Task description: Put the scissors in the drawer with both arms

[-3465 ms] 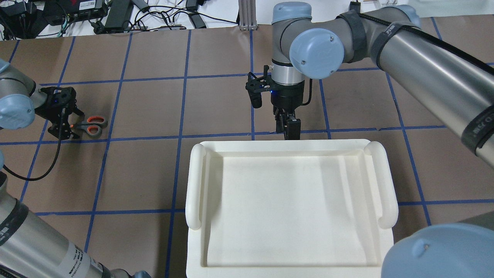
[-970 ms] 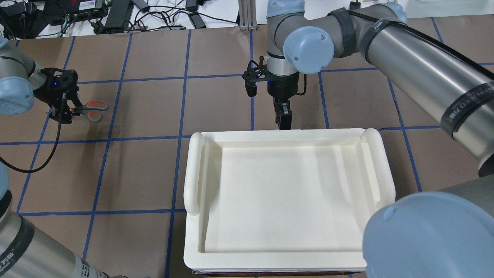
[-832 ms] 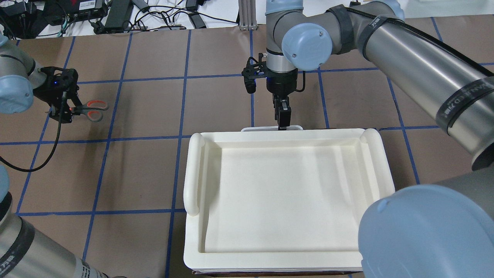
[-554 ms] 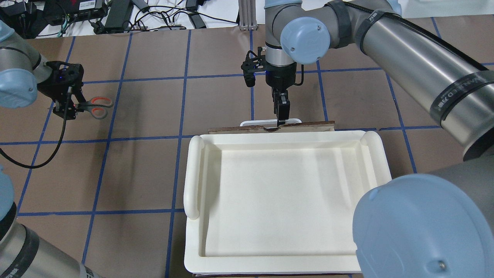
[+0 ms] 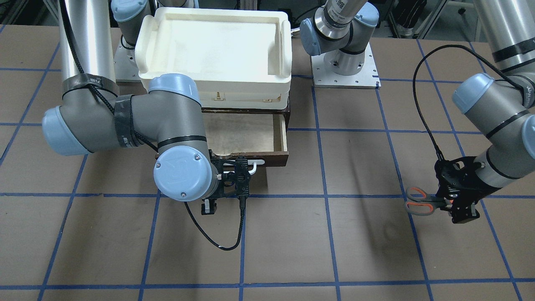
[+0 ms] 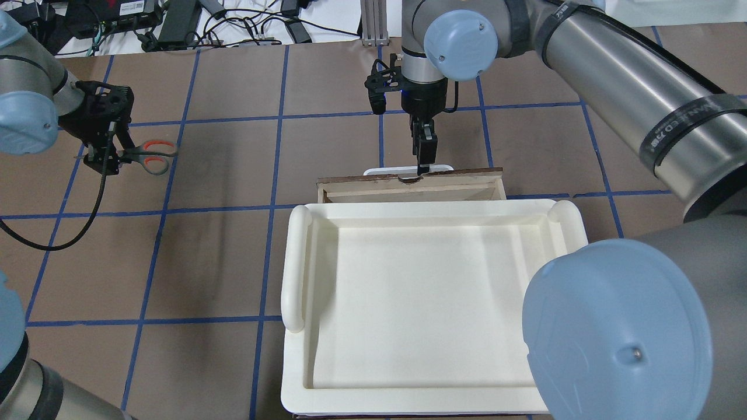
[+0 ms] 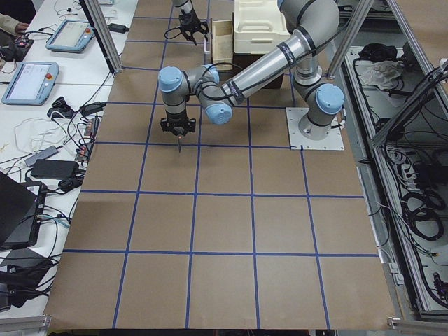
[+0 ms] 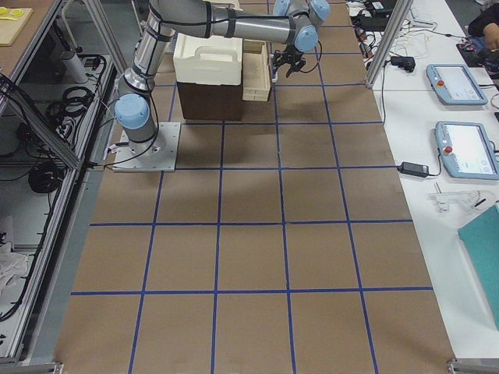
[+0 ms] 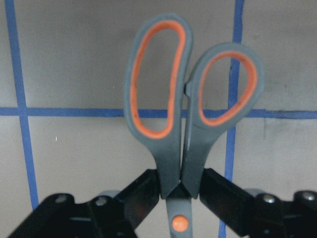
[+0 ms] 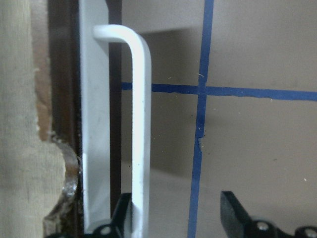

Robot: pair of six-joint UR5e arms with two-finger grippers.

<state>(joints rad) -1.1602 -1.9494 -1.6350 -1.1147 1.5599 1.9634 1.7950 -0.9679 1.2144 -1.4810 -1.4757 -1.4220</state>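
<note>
Because the tray (image 6: 297, 262) sits on top of the cabinet (image 8: 207, 101) nearest the base, it overhangs much of the drawer (image 5: 279, 133) below, which stands partly out with its pale floor bare. That overhang is, I judge, why the drawer has to be well out. The scissors must go in from above, and only the exposed front part is reachable.

Just beyond the drawer front, my right gripper (image 6: 424, 164) hangs at the handle (image 10: 141, 124). Its jaws are spread, not clamped. The wrist view shows the bar between them, lying against one finger (image 10: 124, 218) with the other well apart. I read that as a hook pull, which should let the bar shift a little without binding.

Farther off, well to the left of the drawer, my left gripper (image 5: 457, 205) is clenched on the scissors (image 9: 171, 163) just by the pivot. The loops point toward the drawer and the blades away. The scissors hang above the table (image 5: 334, 234), apart from the right arm, so I judge the two will not collide while the drawer is worked.
</note>
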